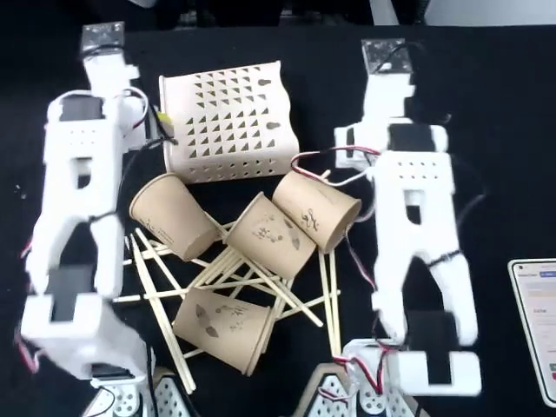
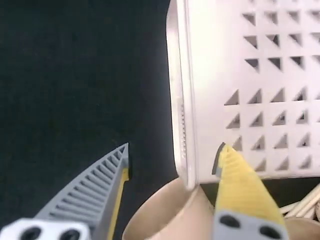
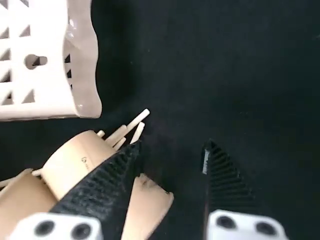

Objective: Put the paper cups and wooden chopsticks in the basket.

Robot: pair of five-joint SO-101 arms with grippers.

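Table [image 1: 486, 87]: black; it carries all the task's things, with one arm on each side of them.
Basket [image 1: 230, 122]: white and perforated, lying on its side at far centre between the arms. A patterned wall faces up. I cannot tell which end is the mouth.
Paper cups: four, brown, all tipped over in a cluster just near of the basket. They are the left cup [image 1: 172, 215], middle cup [image 1: 271, 233], right cup [image 1: 315, 208] and near cup [image 1: 224, 323].
Left end effector [image 2: 173, 147]: grey and yellow fingers spread wide, holding nothing, at the basket's near left corner.
Right end effector [image 3: 171, 147]: black fingers partly open and empty, over bare table just right of the right cup.
Wooden chopsticks [image 1: 331, 304]: a loose criss-cross heap under and around the cups.
Progress (judgement): not begun; every cup and stick in sight lies on the table.
Key relation: the left cup lies just near of the left end effector, its rim showing between the fingers in the left wrist view. Its long axis runs far-left to near-right, mouth toward the far left. The left arm is nearer (judgement).
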